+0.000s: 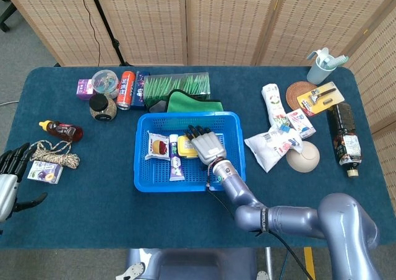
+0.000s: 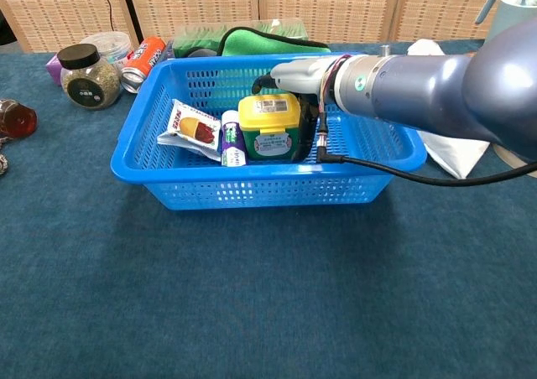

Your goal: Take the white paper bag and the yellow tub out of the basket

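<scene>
The yellow tub [image 1: 186,146] [image 2: 270,126] stands upright in the blue basket [image 1: 141,168] [image 2: 252,193]. My right hand [image 1: 206,145] [image 2: 312,81] is down inside the basket against the tub's right side. Its fingers [image 2: 265,81] reach behind the tub and the thumb sits by the tub's right wall; I see no firm grip. The white paper bag [image 1: 271,147] [image 2: 457,142] lies on the table to the right of the basket. My left hand [image 1: 8,176] hangs at the table's left edge with its fingers spread and nothing in it.
A snack packet [image 1: 159,147] and a purple tube [image 1: 176,166] lie in the basket left of the tub. Green cloth [image 1: 189,101], a can and jars stand behind the basket. A twine ball [image 1: 57,153] and sauce bottle [image 1: 60,130] are near my left hand.
</scene>
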Robot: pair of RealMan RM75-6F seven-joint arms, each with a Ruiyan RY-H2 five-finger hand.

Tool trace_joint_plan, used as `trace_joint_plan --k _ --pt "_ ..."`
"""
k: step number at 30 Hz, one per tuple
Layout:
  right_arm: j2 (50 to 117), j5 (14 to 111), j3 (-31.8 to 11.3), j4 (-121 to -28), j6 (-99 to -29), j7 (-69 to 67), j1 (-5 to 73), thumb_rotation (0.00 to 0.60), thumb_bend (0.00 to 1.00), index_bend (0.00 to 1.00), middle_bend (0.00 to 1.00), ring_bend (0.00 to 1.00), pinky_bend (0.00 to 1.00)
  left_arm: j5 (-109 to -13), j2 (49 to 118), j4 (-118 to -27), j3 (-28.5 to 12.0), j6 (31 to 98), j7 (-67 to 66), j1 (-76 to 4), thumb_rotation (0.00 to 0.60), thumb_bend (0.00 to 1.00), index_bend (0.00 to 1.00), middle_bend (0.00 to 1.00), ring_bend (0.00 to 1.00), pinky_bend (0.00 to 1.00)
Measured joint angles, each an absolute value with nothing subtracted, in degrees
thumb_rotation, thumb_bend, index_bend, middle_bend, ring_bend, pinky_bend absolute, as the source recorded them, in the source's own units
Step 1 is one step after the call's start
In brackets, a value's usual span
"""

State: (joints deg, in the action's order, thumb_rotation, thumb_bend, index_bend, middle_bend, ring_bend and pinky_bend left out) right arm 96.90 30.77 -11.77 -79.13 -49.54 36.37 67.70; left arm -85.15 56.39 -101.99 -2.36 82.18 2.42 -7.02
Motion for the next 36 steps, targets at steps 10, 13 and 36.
trace_joint_plan --k 10,13,36 --pt "100.46 37.52 -12.79 -74.81 -50.58 30.26 65.96 0.6 0.5 0.5 0.57 0.54 0.51 -84.52 56.45 -102.27 -2.44 81.76 1.85 -7.13 0.6 0.15 0.0 0.0 0.0 0.0" --pt "100.58 40.22 -13.14 -74.62 -51.12 27.99 64.88 0.6 0.58 0.53 0.59 0.56 0.52 -84.55 56.48 -102.36 -2.39 81.59 1.69 -7.21 0.6 0.15 0.0 0.0 0.0 0.0" --pt "71.46 50.17 -18.0 -95.94 -62.83 24.57 51.53 0.6 0.63 0.55 0.6 0.56 0.52 -87.45 56.83 -102.66 -1.17 81.99 0.25 -7.14 0.6 0.15 0.0 0.0 0.0 0.0"
